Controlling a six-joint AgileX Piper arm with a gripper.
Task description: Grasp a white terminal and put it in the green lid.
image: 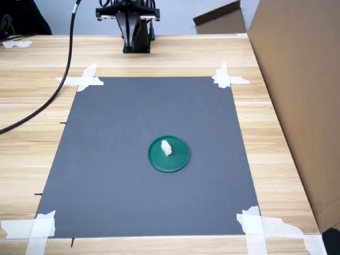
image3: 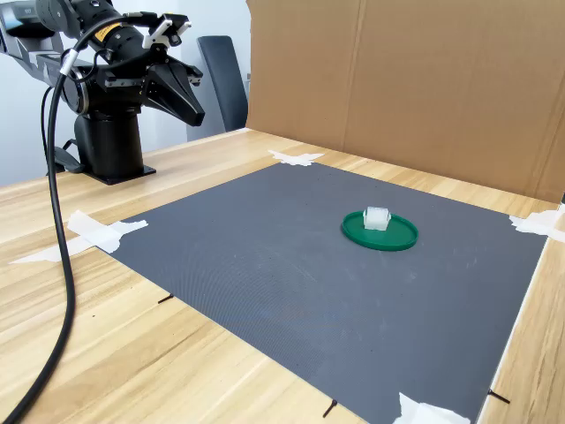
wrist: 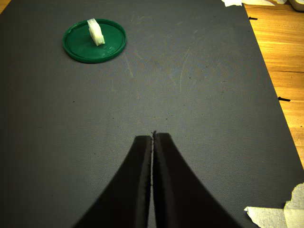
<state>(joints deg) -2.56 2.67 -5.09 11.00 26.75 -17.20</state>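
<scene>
A white terminal [image: 166,147] [wrist: 95,32] [image3: 377,217] rests inside the green lid [image: 178,161] [wrist: 110,49] [image3: 394,238], near the middle of the dark grey mat [image: 117,159] [image3: 265,256]. My gripper [wrist: 153,135] [image3: 196,112] is shut with nothing between its black fingers. It hangs well above the mat near the arm's base, far from the lid. In the first exterior view the fingers point down at the far edge of the table [image: 137,40].
The mat is held to the wooden table [image: 32,143] by white tape strips [image: 85,78] at its corners. A tall cardboard wall [image: 297,95] [image3: 415,79] stands along the first exterior view's right. A black cable [image: 58,90] [image3: 62,265] trails over the table beside the arm base [image3: 106,146].
</scene>
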